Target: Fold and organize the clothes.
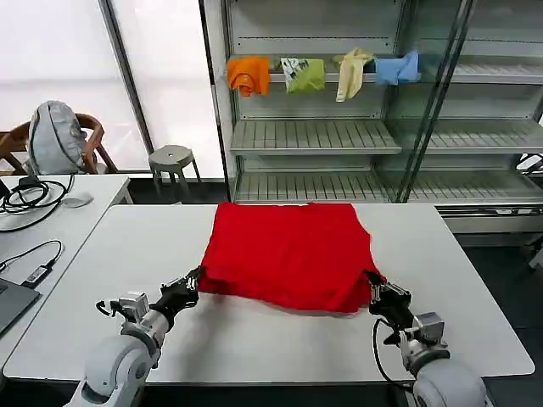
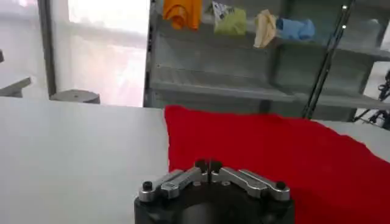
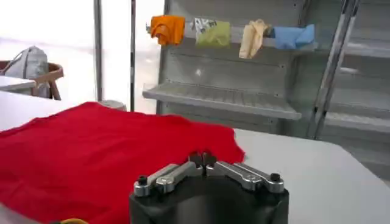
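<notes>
The clothes are one bright red T-shirt (image 1: 288,250) lying folded in a rough rectangle on the white table (image 1: 458,280); no print shows on its upper face. My left gripper (image 1: 193,278) is at the shirt's near left corner, jaws shut on the fabric edge. In the left wrist view the left gripper (image 2: 208,164) meets the red T-shirt (image 2: 274,152). My right gripper (image 1: 373,284) is shut on the near right corner. In the right wrist view the right gripper (image 3: 202,159) pinches the red T-shirt (image 3: 91,146).
Behind the table stands a metal shelf rack (image 1: 314,136) with orange (image 1: 249,75), green (image 1: 304,75), cream (image 1: 352,72) and blue (image 1: 397,68) garments on it. A grey stool (image 1: 172,158) is at the back left. A side table (image 1: 51,220) with cables stands left.
</notes>
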Motion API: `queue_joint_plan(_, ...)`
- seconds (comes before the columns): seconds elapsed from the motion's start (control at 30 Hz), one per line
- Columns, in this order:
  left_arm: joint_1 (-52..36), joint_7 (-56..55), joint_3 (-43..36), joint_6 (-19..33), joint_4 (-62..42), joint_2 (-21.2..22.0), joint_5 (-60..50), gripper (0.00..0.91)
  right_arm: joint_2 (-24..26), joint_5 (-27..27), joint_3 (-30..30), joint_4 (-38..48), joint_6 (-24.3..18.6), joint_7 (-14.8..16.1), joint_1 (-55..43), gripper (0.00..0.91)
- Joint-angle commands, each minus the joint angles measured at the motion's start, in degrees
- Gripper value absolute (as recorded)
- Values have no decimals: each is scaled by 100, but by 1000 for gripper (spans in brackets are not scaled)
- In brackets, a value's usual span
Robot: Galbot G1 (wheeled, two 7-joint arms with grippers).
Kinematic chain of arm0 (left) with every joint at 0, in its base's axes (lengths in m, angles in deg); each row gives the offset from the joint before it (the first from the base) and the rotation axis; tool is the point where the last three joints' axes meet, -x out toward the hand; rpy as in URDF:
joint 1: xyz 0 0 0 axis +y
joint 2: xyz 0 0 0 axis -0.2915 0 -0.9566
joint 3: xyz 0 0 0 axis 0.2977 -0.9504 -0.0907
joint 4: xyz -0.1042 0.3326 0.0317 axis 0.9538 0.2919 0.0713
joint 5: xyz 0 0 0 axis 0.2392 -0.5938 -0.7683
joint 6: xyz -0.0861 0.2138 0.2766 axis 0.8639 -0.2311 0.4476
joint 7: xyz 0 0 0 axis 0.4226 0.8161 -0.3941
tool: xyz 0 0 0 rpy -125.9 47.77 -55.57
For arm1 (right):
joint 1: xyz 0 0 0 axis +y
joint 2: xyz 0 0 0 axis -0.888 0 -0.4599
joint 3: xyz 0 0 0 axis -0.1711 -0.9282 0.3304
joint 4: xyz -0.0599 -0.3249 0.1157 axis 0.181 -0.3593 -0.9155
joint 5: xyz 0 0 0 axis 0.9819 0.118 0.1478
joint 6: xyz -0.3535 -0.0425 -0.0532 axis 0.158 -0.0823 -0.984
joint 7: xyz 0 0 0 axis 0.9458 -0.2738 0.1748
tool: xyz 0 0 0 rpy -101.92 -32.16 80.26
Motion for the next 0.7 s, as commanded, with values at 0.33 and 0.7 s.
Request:
queue_joint_plan(0.33,-823,83,-258,182,-1200,78,264,10,-68,155,-378,1063,29,71,-992,0)
queue_joint_plan(0.7,-833,137,-159,190,-1248,17,260,10,-190,179,-447,1324,-6,85,-1281,0)
